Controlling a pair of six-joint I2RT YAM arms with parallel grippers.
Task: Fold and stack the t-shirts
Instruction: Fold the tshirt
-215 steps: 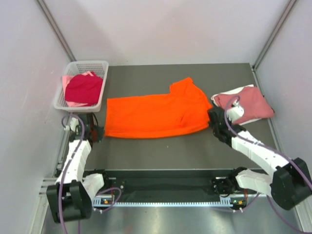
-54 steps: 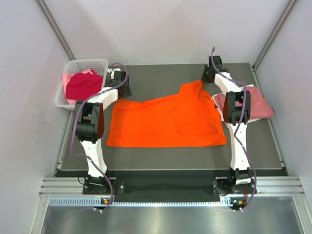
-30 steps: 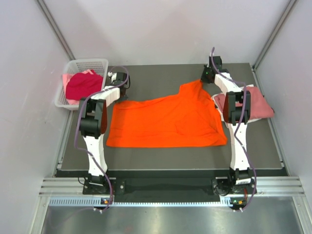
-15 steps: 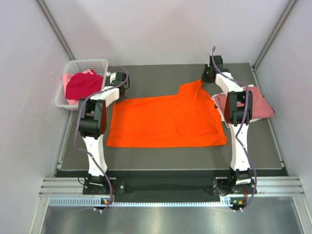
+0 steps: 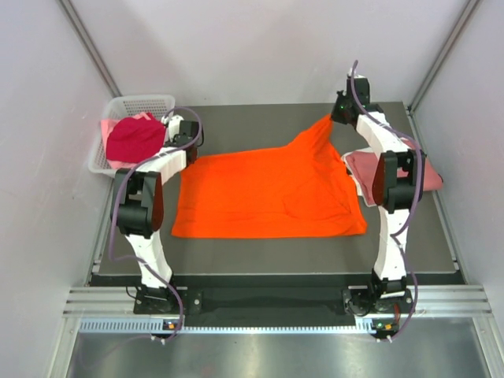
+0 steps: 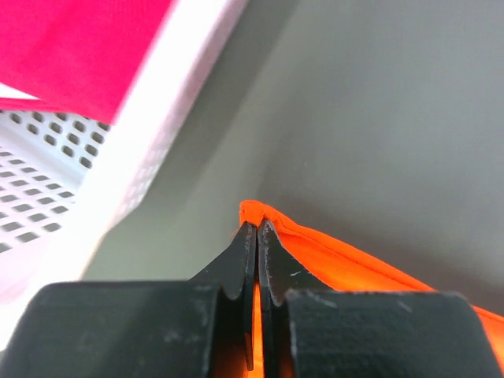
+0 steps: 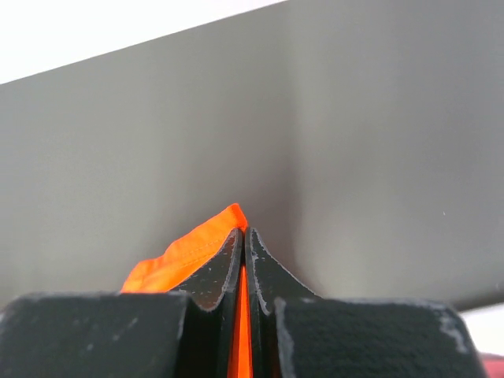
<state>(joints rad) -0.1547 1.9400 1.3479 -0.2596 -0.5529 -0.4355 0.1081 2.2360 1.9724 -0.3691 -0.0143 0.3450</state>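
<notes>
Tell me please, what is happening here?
The robot holds the orange shirt by its far corners, spread on the table. The left gripper is shut on the corner beside the basket, the right gripper on the other. A rose shirt lies at the right; a crimson shirt is in the basket.

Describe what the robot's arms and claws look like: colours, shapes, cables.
The left arm and right arm have white links, bulky black joints and a looping purple cable each. The left claw and right claw have matte black fingers tapering to thin tips.
</notes>
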